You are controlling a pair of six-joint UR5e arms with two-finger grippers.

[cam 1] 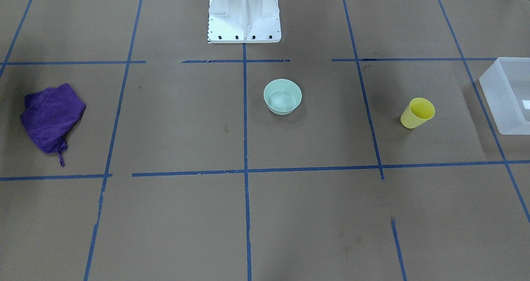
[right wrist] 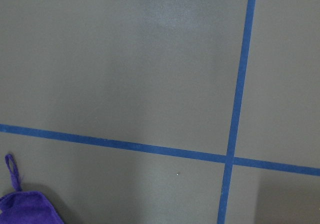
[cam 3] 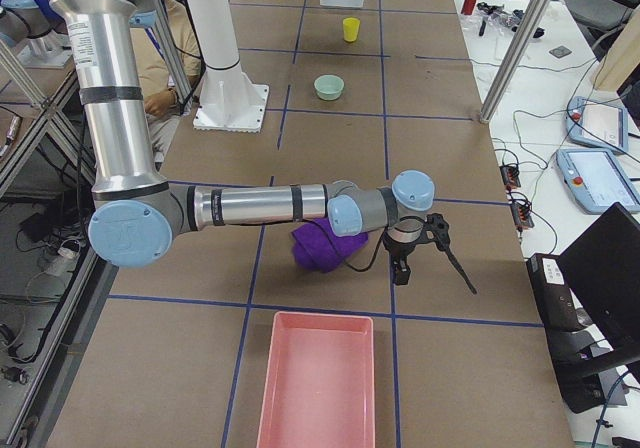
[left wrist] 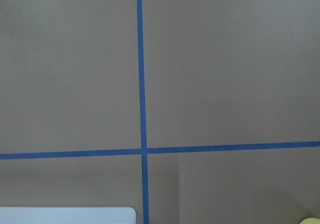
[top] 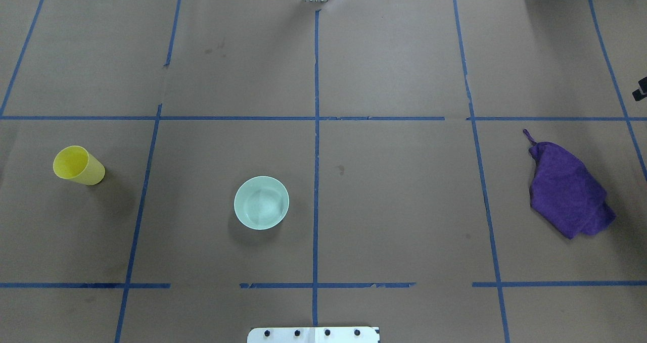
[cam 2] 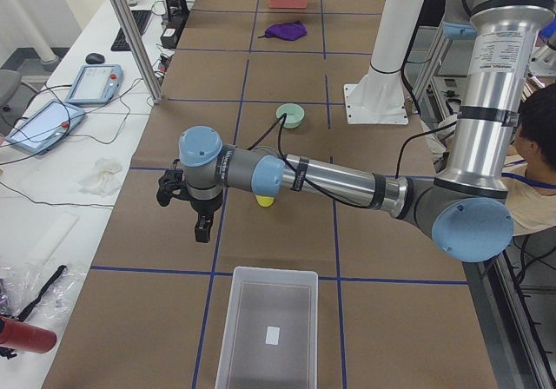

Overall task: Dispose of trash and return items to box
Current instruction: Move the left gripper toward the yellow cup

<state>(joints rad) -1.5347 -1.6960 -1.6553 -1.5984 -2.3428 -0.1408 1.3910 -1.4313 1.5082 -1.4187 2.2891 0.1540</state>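
The yellow cup (cam 1: 418,113) stands upright, open end up, on the brown paper; it also shows in the overhead view (top: 78,165). The mint-green bowl (cam 1: 282,96) sits upright near the table's middle (top: 261,202). The frosted box (cam 1: 509,94) stands at the table's end past the cup, and looks empty in the exterior left view (cam 2: 268,328). My left gripper (cam 2: 201,224) hangs over the table between cup and box. My right gripper (cam 3: 400,268) hangs beside the purple cloth. I cannot tell whether either is open or shut. Both wrist views show no fingers.
A crumpled purple cloth (top: 568,191) lies at the far end from the box. A pink tray (cam 3: 318,383) stands beyond it at that table end. The robot's white base (cam 1: 244,16) stands at the table's edge. Blue tape lines grid the paper.
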